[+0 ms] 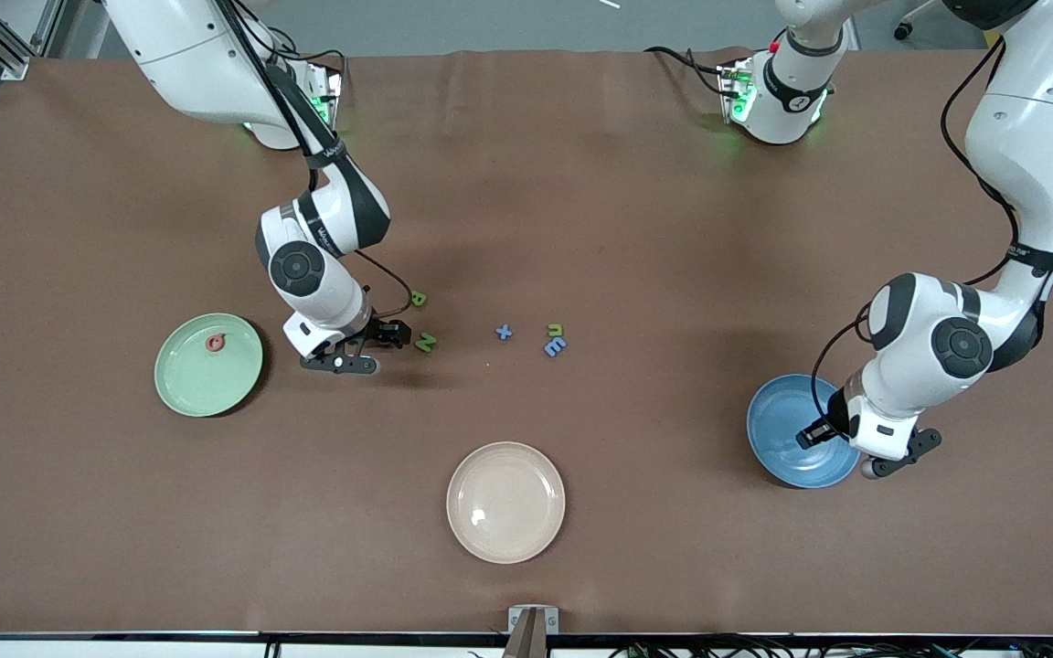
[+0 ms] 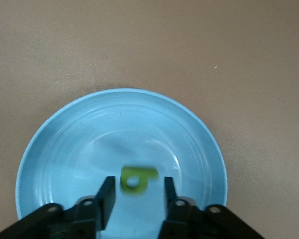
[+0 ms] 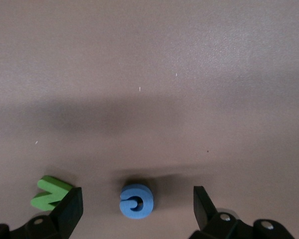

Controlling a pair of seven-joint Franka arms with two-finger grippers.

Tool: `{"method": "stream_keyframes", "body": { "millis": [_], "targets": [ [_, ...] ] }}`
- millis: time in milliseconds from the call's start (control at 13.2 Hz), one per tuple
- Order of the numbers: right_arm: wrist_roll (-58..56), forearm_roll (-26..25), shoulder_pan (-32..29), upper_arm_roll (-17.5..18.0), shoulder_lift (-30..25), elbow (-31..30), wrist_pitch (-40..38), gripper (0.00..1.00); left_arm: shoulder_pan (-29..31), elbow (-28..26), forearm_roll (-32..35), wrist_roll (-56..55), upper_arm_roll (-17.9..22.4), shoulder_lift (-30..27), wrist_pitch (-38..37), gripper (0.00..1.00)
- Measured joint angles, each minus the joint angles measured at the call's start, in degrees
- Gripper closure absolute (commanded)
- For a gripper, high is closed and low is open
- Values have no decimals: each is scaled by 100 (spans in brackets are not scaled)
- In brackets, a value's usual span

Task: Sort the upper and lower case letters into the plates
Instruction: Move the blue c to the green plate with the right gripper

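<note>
My left gripper [image 1: 897, 455] hangs open over the blue plate [image 1: 787, 402]. In the left wrist view a green b [image 2: 137, 179] shows blurred between the open fingers [image 2: 107, 196], over the blue plate [image 2: 65, 149]. My right gripper [image 1: 341, 364] is open and low over the table beside the mint green plate [image 1: 197, 384], which holds a pink Q [image 1: 215, 343]. In the right wrist view a blue G [image 3: 136, 200] lies on the table between the open fingers [image 3: 70, 209], untouched, with a green N [image 3: 52, 192] just outside one finger. The N [image 1: 426, 342] also shows in the front view.
Another green letter [image 1: 418, 298] lies farther from the camera than the N. A blue x [image 1: 504, 332], a green n [image 1: 555, 329] and a blue m [image 1: 555, 346] lie mid-table. A cream-beige plate [image 1: 505, 502] sits near the front edge.
</note>
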Motion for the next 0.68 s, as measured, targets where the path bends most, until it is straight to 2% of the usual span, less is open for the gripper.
{"method": "stream_keyframes", "body": {
  "millis": [302, 679],
  "targets": [
    [1, 0, 0, -2, 96, -44, 16, 17, -155, 17, 0, -252, -87, -2, -37, 0],
    [2, 0, 4, -5, 96, -236, 40, 35, -1504, 68, 8, -1873, -139, -117, -451, 0]
  ]
}}
